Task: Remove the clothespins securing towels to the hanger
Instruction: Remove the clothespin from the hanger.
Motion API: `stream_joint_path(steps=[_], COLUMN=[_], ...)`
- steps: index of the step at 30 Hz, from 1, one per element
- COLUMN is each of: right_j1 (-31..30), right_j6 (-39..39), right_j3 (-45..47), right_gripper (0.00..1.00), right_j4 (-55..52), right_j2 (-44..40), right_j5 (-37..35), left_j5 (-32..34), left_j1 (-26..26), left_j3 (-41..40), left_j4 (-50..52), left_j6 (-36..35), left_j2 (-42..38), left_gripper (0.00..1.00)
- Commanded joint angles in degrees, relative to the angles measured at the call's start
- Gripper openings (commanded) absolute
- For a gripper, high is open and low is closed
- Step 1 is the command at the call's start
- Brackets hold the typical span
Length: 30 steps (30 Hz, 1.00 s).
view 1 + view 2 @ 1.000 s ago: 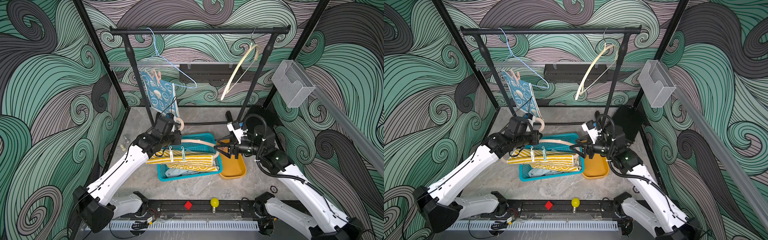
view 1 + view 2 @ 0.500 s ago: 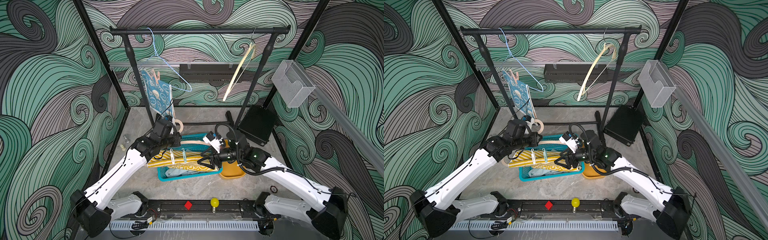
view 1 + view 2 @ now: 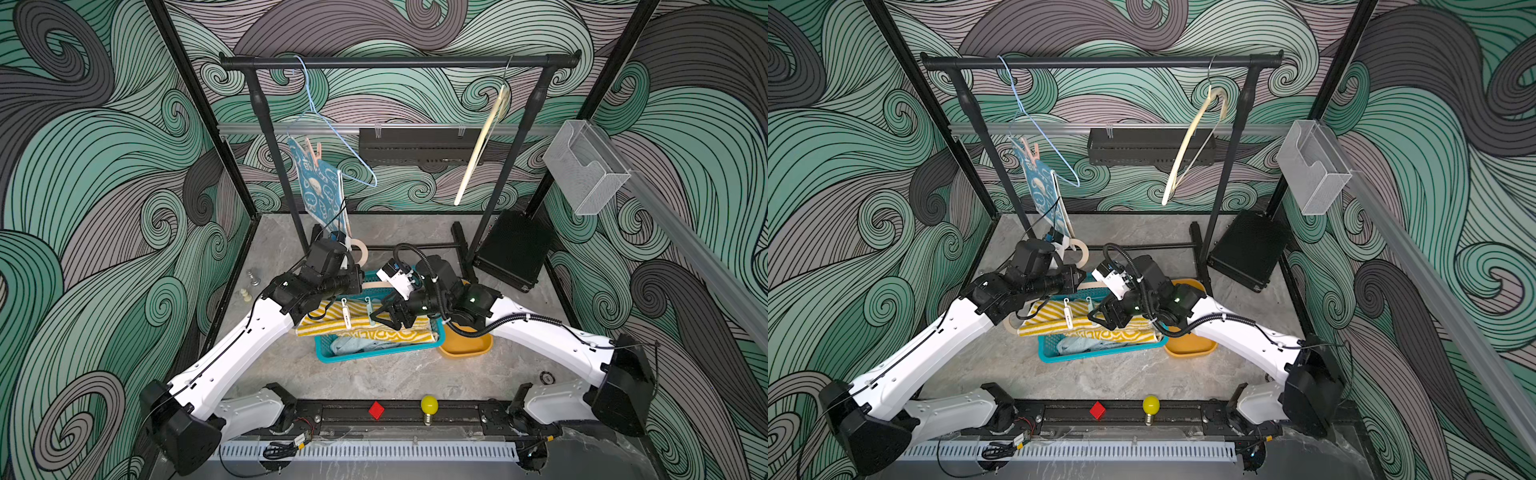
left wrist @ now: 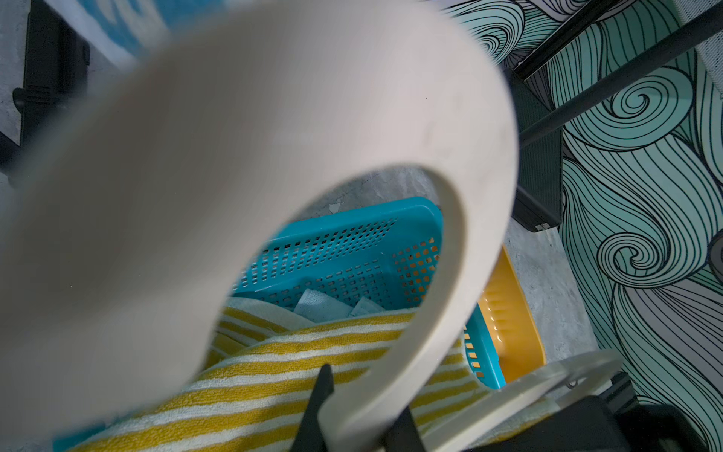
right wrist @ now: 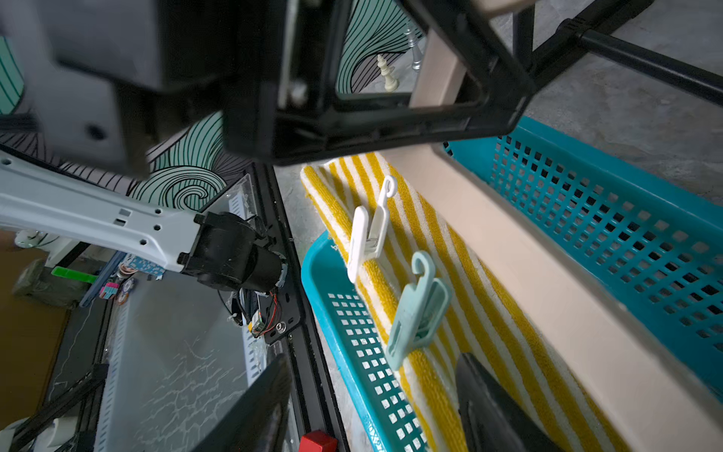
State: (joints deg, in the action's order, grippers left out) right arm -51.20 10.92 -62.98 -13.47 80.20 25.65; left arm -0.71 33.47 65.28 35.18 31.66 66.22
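My left gripper (image 4: 360, 418) is shut on a beige hanger (image 4: 274, 117), holding it over the teal basket (image 3: 374, 353). A yellow-and-white striped towel (image 5: 489, 313) drapes over its bar. A white clothespin (image 5: 369, 231) and a pale teal clothespin (image 5: 418, 309) pin the towel. My right gripper (image 5: 371, 375) is open, with the teal clothespin's lower end just beyond its fingertips; in both top views it (image 3: 380, 316) sits right beside that peg (image 3: 1090, 305). A bunny towel (image 3: 318, 191) hangs from a blue wire hanger (image 3: 332, 124) under pink clothespins (image 3: 312, 151).
A pale-blue towel (image 3: 353, 345) lies in the basket. An orange tray (image 3: 465, 347) sits to its right, under my right arm. The black rack (image 3: 395, 62) carries a bare cream hanger (image 3: 482, 141). A black box (image 3: 511, 249) and chess pieces (image 3: 247, 293) stand on the floor.
My right arm has swung left from above the orange tray to the striped towel, ending beside the teal clothespin. The left arm has kept the hanger roughly in place.
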Motion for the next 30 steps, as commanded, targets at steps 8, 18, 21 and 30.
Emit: stream_joint_path(steps=[8,18,21,30], right_j1=[-1.57,-2.65,-3.02,-3.15], right_j6=[0.07,0.22,0.33,1.61], right_j3=[-2.53,-3.82,-4.0,-3.84], right_gripper=[0.66,0.66,0.66,0.65], right_j4=[1.2,1.44,1.97,4.12], right_j2=[4.56,7.05,7.42,8.34], right_j5=[-5.08,-9.09,-9.22,-7.99], left_j5=[-1.97,-2.36,-2.54,-2.91], left_j1=[0.45,0.63,0.63,0.64], left_j3=[4.15,4.6,4.77,5.04], left_j4=[0.67,0.79,0.76,0.42], left_j6=[1.21,1.48,1.61,1.55], left_j2=[1.68,2.16,2.43,3.26], left_gripper=[0.0,0.0,0.0,0.0])
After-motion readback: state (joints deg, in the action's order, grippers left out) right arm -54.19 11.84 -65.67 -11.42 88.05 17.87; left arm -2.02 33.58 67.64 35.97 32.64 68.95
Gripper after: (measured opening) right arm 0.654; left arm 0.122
